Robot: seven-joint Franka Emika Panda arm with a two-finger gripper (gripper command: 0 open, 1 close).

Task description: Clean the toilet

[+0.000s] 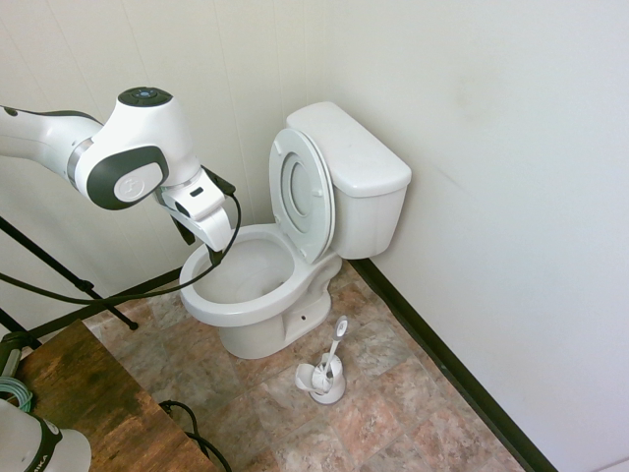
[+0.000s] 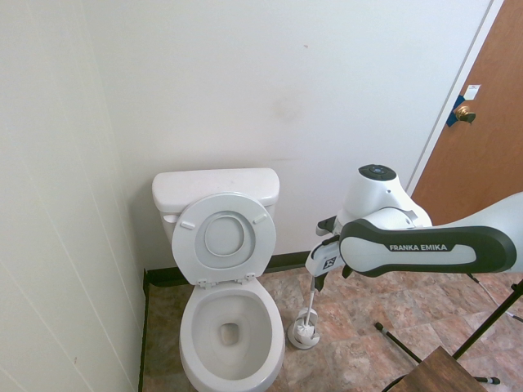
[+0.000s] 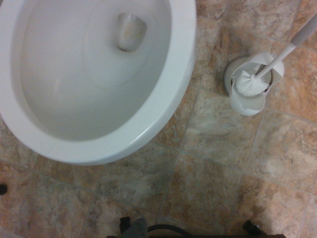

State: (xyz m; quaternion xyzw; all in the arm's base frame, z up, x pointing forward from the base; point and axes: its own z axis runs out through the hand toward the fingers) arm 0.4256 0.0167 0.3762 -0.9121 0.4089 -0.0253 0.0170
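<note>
The white toilet stands in the corner with its seat and lid raised against the tank. Its bowl looks empty apart from the drain. My gripper hangs beside the bowl, pointing down at the floor, open and holding nothing. From the other side my gripper appears to the right of the bowl, above the brush. In the wrist view, the bowl rim fills the upper left.
A white toilet brush in its holder stands on the tiled floor beside the bowl. A wooden tabletop corner lies near the arm. A brown door is at the far right, and walls close in behind the toilet.
</note>
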